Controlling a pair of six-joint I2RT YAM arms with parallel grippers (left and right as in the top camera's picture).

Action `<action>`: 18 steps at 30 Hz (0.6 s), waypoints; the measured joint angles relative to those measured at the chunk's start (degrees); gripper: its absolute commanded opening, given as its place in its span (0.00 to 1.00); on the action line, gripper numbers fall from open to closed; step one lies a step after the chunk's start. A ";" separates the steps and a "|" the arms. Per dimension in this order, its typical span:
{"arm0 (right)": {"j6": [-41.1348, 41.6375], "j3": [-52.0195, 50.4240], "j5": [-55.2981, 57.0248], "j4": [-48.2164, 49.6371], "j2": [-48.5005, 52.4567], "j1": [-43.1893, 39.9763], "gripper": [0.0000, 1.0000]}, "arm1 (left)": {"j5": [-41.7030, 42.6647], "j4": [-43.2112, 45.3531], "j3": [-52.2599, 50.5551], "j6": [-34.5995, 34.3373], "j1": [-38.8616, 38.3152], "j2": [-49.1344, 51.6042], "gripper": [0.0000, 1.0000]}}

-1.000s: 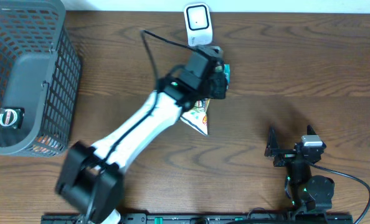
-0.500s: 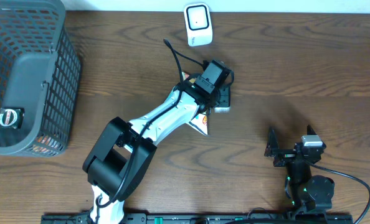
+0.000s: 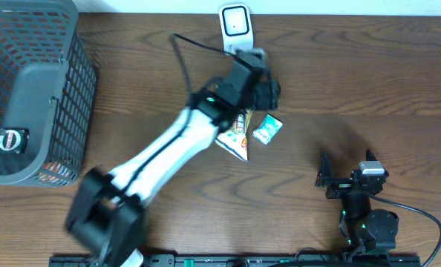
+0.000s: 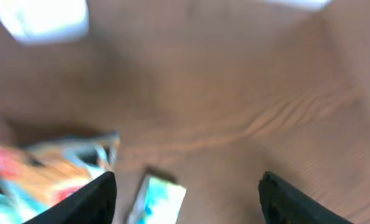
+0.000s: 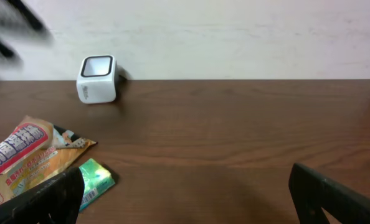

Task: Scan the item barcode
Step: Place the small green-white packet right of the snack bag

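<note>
A small green packet [image 3: 267, 128] lies flat on the table, just right of an orange snack bag [image 3: 235, 137]. My left gripper [image 3: 267, 92] hovers above and slightly behind the packet, open and holding nothing. In the blurred left wrist view the packet [image 4: 160, 200] lies below the spread jaws of that gripper [image 4: 188, 180], with the snack bag [image 4: 42, 168] to its left. The white scanner [image 3: 236, 28] stands at the table's far edge. My right gripper [image 3: 345, 165] rests open at the near right. From its wrist view I see the packet [image 5: 94, 180], printed barcode along its edge, and the scanner [image 5: 98, 78].
A grey wire basket [image 3: 27, 96] holding a few items stands at the far left. The left arm [image 3: 176, 148] stretches diagonally across the table's middle. A black cable [image 3: 183, 55] loops above the left wrist. The wall runs behind the scanner.
My left gripper opened and let go of the green packet, which now lies on the table beside the snack bag. The left gripper has drawn up and back toward the scanner. The right arm stayed still.
</note>
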 measured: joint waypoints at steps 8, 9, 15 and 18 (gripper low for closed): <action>-0.02 0.00 0.00 0.00 0.00 0.00 0.99 | -2.10 -1.27 0.02 5.03 18.49 -20.46 0.80; 0.00 0.00 0.00 0.02 -0.02 0.00 0.99 | -2.75 -2.21 0.02 5.22 21.77 -22.32 0.80; -0.02 0.00 0.00 0.00 0.00 0.00 0.99 | -5.77 -11.80 0.07 5.88 45.46 -28.28 0.82; -0.02 0.00 0.00 0.00 0.00 0.00 0.99 | -6.25 -16.00 0.07 5.64 52.94 -27.47 0.88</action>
